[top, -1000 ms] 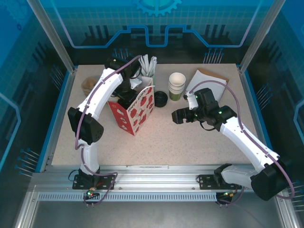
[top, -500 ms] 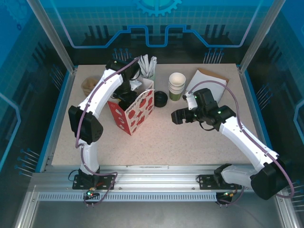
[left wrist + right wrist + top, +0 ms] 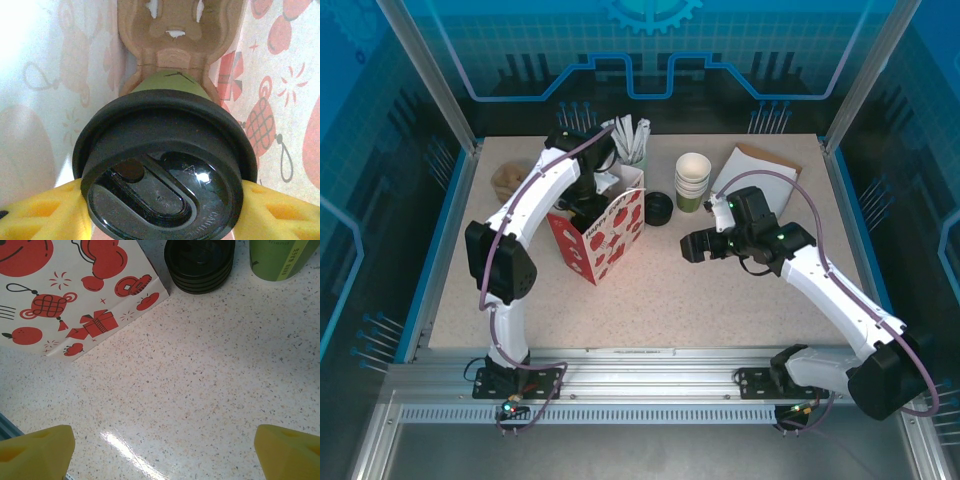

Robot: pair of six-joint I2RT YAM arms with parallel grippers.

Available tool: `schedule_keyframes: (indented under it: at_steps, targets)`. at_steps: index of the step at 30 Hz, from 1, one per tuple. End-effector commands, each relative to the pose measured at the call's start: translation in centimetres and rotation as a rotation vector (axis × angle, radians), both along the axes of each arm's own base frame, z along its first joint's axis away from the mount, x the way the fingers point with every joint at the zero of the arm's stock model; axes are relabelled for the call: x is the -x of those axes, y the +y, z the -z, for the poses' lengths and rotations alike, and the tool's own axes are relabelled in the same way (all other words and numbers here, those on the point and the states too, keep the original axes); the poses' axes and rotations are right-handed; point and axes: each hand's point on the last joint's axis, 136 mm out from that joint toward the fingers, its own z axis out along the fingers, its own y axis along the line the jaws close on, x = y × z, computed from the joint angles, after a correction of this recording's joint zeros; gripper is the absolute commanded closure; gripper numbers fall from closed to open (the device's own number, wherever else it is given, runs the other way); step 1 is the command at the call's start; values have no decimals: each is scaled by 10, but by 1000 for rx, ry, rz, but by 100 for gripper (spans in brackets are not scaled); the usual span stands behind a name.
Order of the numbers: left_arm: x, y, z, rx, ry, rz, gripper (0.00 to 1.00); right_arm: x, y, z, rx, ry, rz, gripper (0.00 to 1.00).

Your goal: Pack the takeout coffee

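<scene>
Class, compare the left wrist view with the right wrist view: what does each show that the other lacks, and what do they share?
Left wrist, not right wrist: the dark-green takeout cup with its black lid, clasped by the left pincer inside the paper bag, above a brown pulp cup carrier.

Right wrist, not left wrist: a stack of black lids, the base of a green cup stack, the speckled table, and the open right pincer over it.

Both: the red-printed paper bag, inside in one, outside in the other, and yellow fingertips at the bottom corners.
</scene>
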Motion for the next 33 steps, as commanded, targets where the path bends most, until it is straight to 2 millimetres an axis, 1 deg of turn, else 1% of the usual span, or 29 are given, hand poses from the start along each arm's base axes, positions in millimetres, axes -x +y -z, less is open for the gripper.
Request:
schedule_keyframes:
  at_steps: [1,7,22,33]
  targets:
    - [6,2,-11,30,-15,-6,56,5,8,-1,-6,-16,-43,6]
    - [6,2,-11,28,-13,-5,56,6,12,-2,-4,-20,-60,6]
    - [8,4,-9,19,-4,-4,56,7,14,2,7,-11,-66,6]
    - [10,6,-14,12,-9,-3,56,7,16,4,13,-6,-68,6]
